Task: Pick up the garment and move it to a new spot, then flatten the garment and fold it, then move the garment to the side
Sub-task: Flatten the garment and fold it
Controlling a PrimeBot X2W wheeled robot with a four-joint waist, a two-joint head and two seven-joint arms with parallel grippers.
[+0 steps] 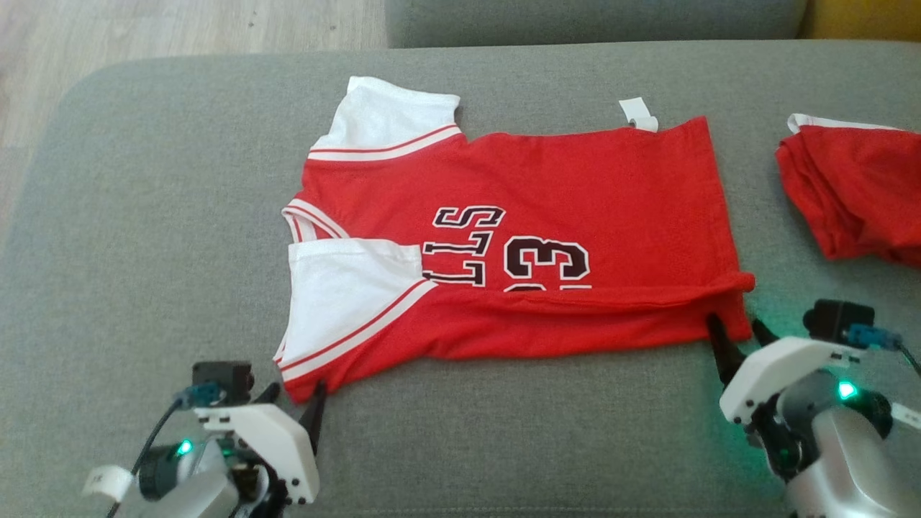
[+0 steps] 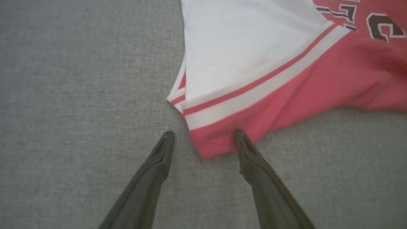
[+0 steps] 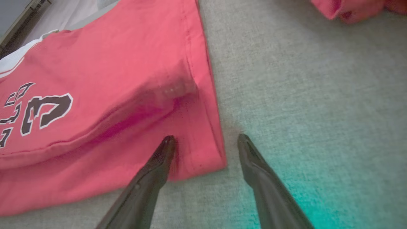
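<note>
The garment [image 1: 575, 194] is a red jersey with white sleeves and dark lettering, lying on the grey cushion with its near long edge folded up over the print. My left gripper [image 1: 296, 399] is open at the near left corner; in the left wrist view that gripper [image 2: 203, 135] straddles the red corner of the garment [image 2: 270, 63], one finger [image 2: 251, 152] resting on the cloth. My right gripper [image 1: 735, 327] is open at the near right hem corner. The right wrist view shows this gripper [image 3: 206, 140] around the corner of the garment [image 3: 111, 70], left finger [image 3: 160, 159] on the fabric.
A second red garment [image 1: 856, 191] lies folded at the right edge of the cushion [image 1: 158, 216]. The sofa back [image 1: 590, 18] runs along the far side, and wood floor [image 1: 144, 29] shows at the upper left. A white label [image 1: 637, 113] sticks out at the jersey's far edge.
</note>
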